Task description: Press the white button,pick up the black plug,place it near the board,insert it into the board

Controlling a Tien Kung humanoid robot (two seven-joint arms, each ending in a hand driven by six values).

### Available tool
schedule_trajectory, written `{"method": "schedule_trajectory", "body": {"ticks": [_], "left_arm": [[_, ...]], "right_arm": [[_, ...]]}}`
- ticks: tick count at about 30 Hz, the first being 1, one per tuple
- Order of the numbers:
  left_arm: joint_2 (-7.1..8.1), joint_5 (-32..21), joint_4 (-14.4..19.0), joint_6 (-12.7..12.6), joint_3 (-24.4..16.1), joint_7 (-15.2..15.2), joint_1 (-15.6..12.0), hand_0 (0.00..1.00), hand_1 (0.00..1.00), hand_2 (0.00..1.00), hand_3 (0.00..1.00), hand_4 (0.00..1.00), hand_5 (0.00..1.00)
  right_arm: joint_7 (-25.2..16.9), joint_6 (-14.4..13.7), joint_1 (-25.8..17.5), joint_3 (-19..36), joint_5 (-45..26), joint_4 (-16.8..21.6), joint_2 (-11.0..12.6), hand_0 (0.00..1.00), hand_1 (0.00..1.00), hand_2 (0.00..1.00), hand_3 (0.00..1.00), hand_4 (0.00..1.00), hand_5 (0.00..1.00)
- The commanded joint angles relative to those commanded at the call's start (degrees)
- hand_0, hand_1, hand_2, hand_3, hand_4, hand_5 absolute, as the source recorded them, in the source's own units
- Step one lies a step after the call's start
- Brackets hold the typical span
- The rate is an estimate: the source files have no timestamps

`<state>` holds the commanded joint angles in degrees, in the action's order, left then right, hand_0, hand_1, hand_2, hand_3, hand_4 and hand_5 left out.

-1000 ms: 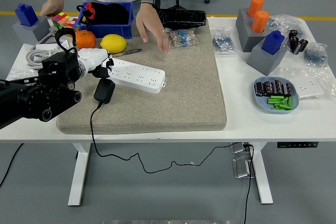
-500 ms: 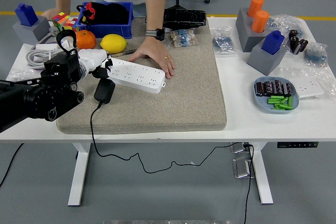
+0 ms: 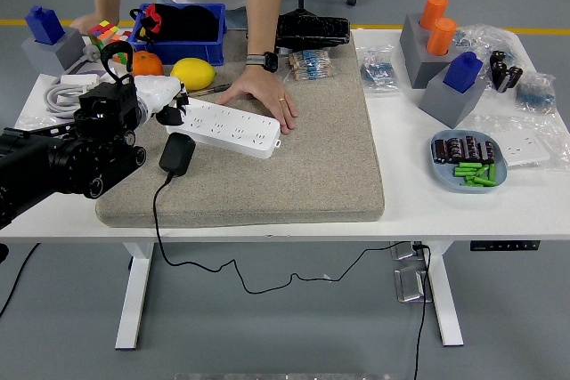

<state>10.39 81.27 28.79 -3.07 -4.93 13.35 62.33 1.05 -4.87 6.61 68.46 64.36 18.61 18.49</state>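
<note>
A white power strip [image 3: 233, 129] lies slanted on the grey mat [image 3: 294, 175]. My left hand [image 3: 171, 109], white on a black arm, hovers at the strip's left end with its fingers curled down and nothing held. The black plug [image 3: 176, 154] lies on the mat just below that end, and its cord [image 3: 158, 220] runs off the table's front edge. A person's hand [image 3: 263, 95] rests flat on the strip's right half. The white button is too small to make out. My right arm is out of view.
Behind my hand sit an orange [image 3: 146, 63], a lemon [image 3: 193, 73], a pen [image 3: 214, 89] and a blue bin [image 3: 191, 37]. The person's other hand [image 3: 89, 22] rests at the far left. Grey blocks [image 3: 454, 95] and a blue dish [image 3: 468, 163] stand on the right.
The person's hand came down onto the power strip and stays there. My left hand has shifted slightly up and back toward the strip's left end. The plug has not moved.
</note>
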Motion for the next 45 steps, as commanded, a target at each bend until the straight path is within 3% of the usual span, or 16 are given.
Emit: {"method": "schedule_trajectory", "body": {"ticks": [45], "left_arm": [[-3.89,10.59,-5.4,7.72,-12.89,0.97,-1.84,0.2,0.053,0.07,0.708,0.002,0.394]], "right_arm": [[-0.33,-0.05,0.64,-1.27,-0.03,1.26,0.47,0.688,0.599,0.592,0.59,0.713,0.284]]}}
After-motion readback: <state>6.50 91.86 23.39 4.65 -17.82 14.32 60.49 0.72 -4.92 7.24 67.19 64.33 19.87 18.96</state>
